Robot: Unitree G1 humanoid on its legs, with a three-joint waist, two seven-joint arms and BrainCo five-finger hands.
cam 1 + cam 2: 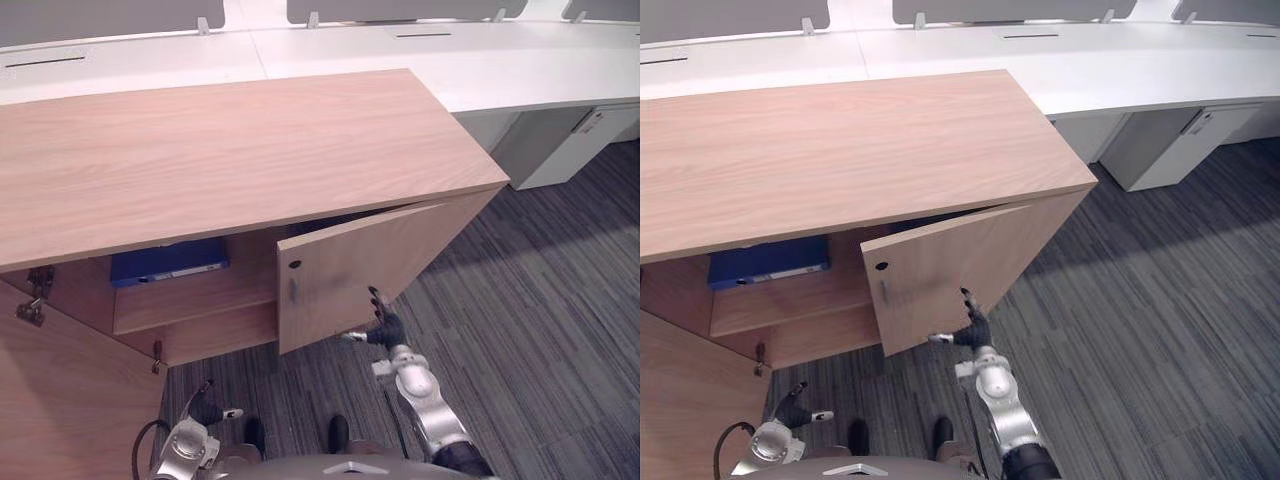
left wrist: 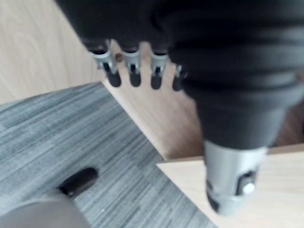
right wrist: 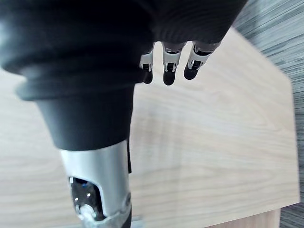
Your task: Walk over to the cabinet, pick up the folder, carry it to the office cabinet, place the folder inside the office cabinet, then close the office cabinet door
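Blue folder [image 1: 168, 262], lt wood-grain cabinet [image 1: 230, 150], grey striped carpet [image 1: 540, 300], white desks [image 1: 500, 60]

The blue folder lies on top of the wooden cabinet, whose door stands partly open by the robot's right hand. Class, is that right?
No. The left eye view shows the blue folder inside the wooden cabinet, on a shelf, not on top. Its door does stand partly open by the right hand.
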